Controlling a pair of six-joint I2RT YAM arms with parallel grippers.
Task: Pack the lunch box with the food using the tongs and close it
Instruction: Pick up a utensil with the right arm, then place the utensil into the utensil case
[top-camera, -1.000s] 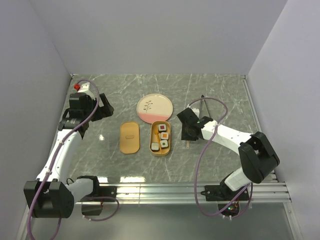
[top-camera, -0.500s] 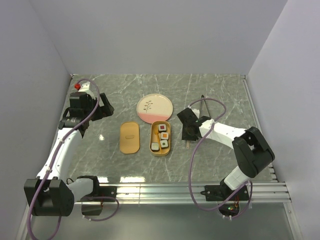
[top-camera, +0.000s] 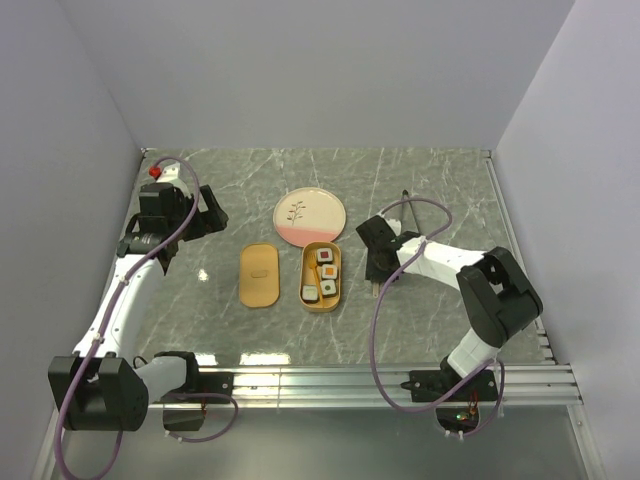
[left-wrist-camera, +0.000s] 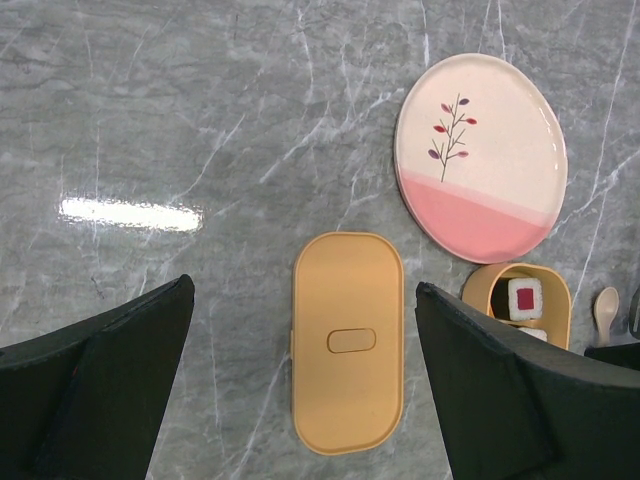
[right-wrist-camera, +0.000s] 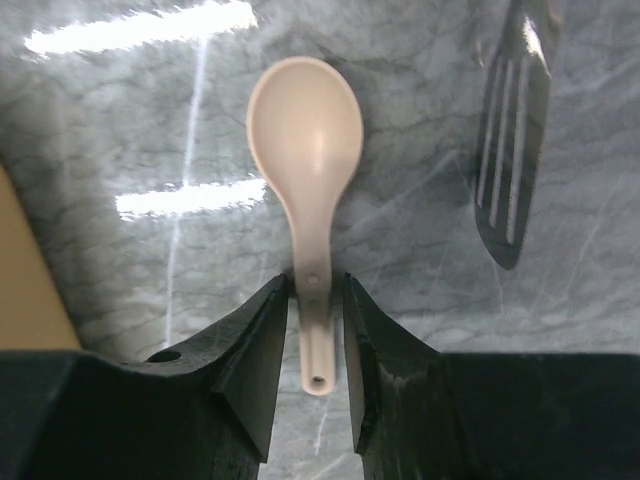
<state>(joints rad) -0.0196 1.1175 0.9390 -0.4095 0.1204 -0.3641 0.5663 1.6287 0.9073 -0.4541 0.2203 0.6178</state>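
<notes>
On the grey marble desk (top-camera: 440, 300), the food (top-camera: 324, 272) fills the lunch box (top-camera: 321, 303), its lid (top-camera: 259, 275) still off; left pincer (left-wrist-camera: 300, 400) apart, right pincer (right-wrist-camera: 318, 300) not yet closed on a beige spoon (right-wrist-camera: 305, 140).

Open marble lying betw lid (top-camera: 258, 275) and left gripper (top-camera: 196, 215); wide approach there. Lid sitting just beside lunch box (top-camera: 321, 275), narrow gap betw them. Plate (top-camera: 309, 215) crowding box's far end, nearly touching. Right gripper (top-camera: 378, 272) w/ arm blocking box's right side, jaws straddling beige spoon (right-wrist-camera: 306, 170) handle. Dark slotted utensil (right-wrist-camera: 514, 130) lying beside spoon, apart. Near strip of table (top-camera: 300, 335) staying passable.
</notes>
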